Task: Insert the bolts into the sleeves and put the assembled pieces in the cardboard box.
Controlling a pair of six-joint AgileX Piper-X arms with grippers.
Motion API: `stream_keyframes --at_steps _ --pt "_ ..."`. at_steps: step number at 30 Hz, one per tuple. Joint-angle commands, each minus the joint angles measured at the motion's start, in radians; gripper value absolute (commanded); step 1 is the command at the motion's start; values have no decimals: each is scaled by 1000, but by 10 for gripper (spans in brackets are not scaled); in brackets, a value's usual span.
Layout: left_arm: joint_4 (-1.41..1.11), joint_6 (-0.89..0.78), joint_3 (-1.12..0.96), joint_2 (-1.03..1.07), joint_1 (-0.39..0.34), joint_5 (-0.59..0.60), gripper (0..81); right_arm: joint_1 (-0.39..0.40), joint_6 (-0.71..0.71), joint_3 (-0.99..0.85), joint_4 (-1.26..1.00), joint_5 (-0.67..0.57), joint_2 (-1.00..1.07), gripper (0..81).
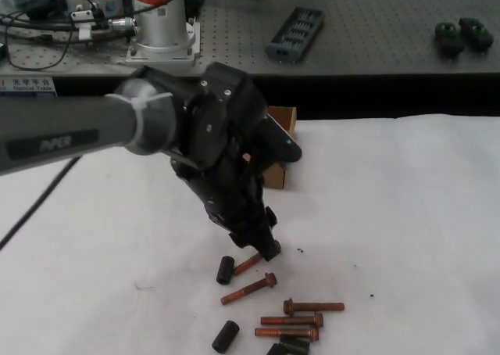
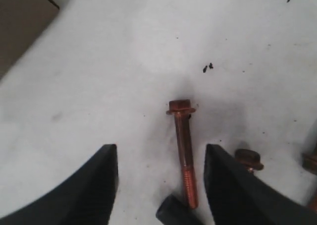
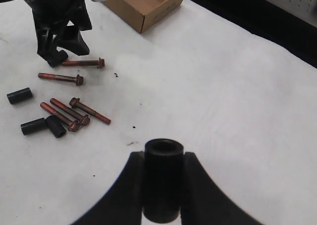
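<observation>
High view: I am watching the left gripper [image 1: 264, 247] hanging low over a copper bolt [image 1: 248, 263] on the white cloth [image 1: 406, 214], with the cardboard box [image 1: 280, 120] sitting farther back behind the arm. Left wrist view: its fingers [image 2: 94, 185] are standing apart, that bolt lying between them, touching neither. Right wrist view: the right gripper [image 3: 162, 161] is clamping a black sleeve [image 3: 162, 185], while loose bolts [image 3: 74, 111] and spare sleeves [image 3: 34, 126] are lying near the left gripper.
</observation>
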Motion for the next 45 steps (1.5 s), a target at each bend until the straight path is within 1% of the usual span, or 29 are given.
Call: stream_keyframes --at_steps 1,4,10,15,20,32,33,35,40,45 --pt "18 70 -45 59 -29 -89 393 -6 -3 -8 3 3 -10 55" --pt "19 70 -69 99 -42 -118 393 -6 -23 -8 3 3 -10 55" --pt "6 76 -83 134 -44 -118 393 -6 -39 -8 3 3 -10 55" --pt "-28 88 -83 134 -44 -112 391 -6 -39 -8 3 3 -10 55" --pt "-36 108 -83 134 -44 -76 344 -6 -39 -8 3 3 -10 55" --pt "-18 72 -83 209 -44 -68 343 -6 -37 -8 19 3 -10 55" --pt "-18 73 -83 212 -44 -61 328 -6 -37 -8 21 3 -10 55" --pt "-18 73 -83 211 -44 -60 263 -6 -37 -8 21 3 -10 55" --pt "22 90 -92 211 -44 -90 10 -6 -37 -8 21 3 -10 55" --pt "79 109 -108 185 -44 -155 6 -6 -37 -8 18 3 -10 55"
